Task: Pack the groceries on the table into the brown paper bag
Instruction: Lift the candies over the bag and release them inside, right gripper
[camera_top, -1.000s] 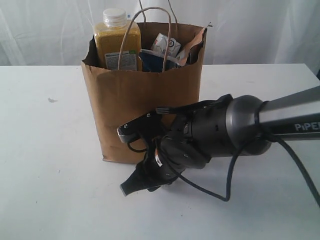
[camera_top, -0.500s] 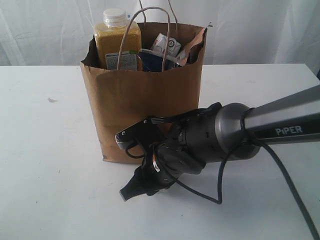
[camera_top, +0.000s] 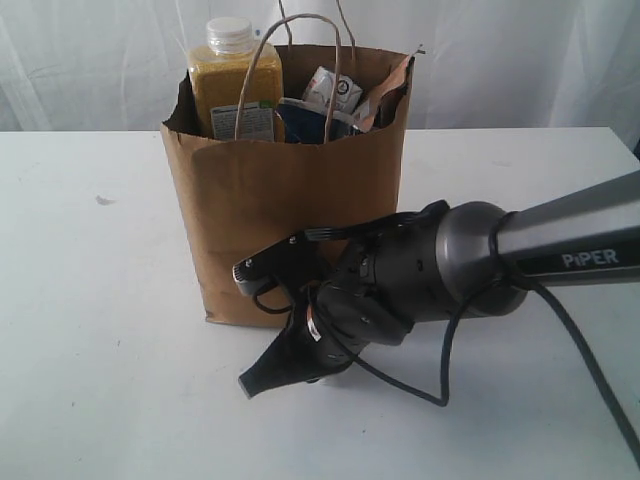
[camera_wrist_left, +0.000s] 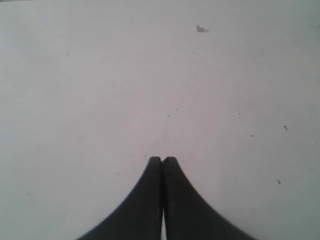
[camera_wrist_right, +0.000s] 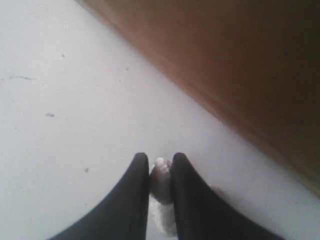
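The brown paper bag stands upright mid-table. Out of its top stick the yellow-grain bottle, a blue-white carton and the brown-red pouch. My right gripper is down on the table just in front of the bag. In the right wrist view this gripper is shut on a tiny white lump, with the bag's wall close beside it. My left gripper is shut with nothing in it, over bare table. It does not show in the exterior view.
The white table spreads wide on both sides of the bag, with a small dark mark at the left. A white curtain hangs behind. The right arm's cable loops down near the tabletop.
The right gripper's fingers have closed in on the white lump. The arm has shifted only slightly in front of the bag. The left gripper has stayed shut.
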